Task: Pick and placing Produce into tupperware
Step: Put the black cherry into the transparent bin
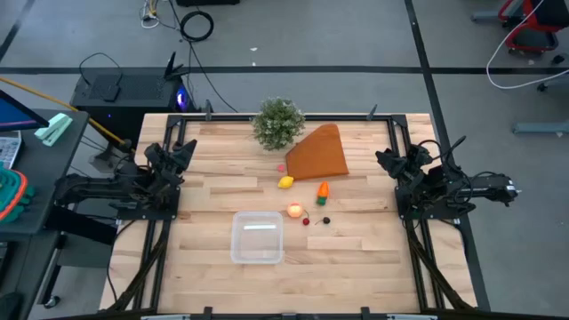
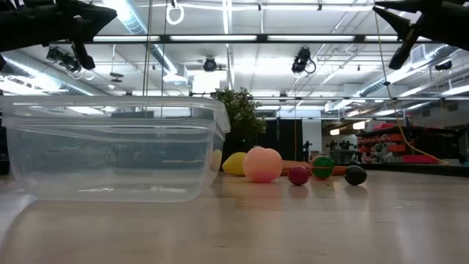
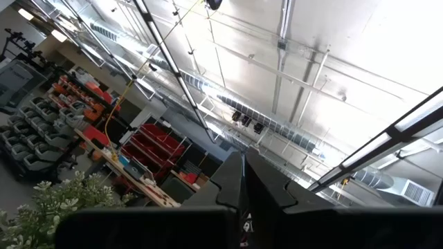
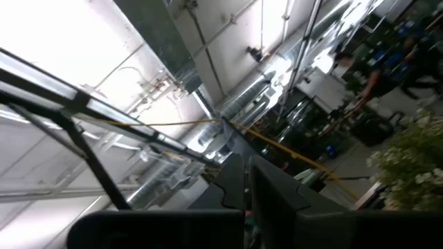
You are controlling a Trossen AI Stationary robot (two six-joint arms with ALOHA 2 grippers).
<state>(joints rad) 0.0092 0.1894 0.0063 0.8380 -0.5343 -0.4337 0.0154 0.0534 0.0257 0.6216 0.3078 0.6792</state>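
Note:
The clear square tupperware (image 1: pixel 258 237) sits on its base near the table's near-middle and fills the left of the low view (image 2: pixel 110 150). Behind it the produce lies on the wood: a yellow lemon (image 1: pixel 285 182), an orange carrot with a green top (image 1: pixel 323 191), a peach-pink ball (image 1: pixel 295 211) (image 2: pixel 262 164), a small red bit (image 1: pixel 306 221) (image 2: pixel 297 175) and a dark bit (image 1: pixel 325 220) (image 2: pixel 355 175). My left gripper (image 1: pixel 182 153) (image 3: pixel 243 181) is folded back at the left edge, shut and pointing up at the ceiling. My right gripper (image 1: pixel 387 160) (image 4: pixel 247 181) is at the right edge, also shut and pointing up.
A bushy green plant (image 1: pixel 278 123) stands at the table's far middle. A big orange-brown wedge (image 1: pixel 317 154) lies just right of it, close behind the lemon and carrot. Bare wood (image 1: pixel 356 258) lies to the right of the tupperware and along the near edge.

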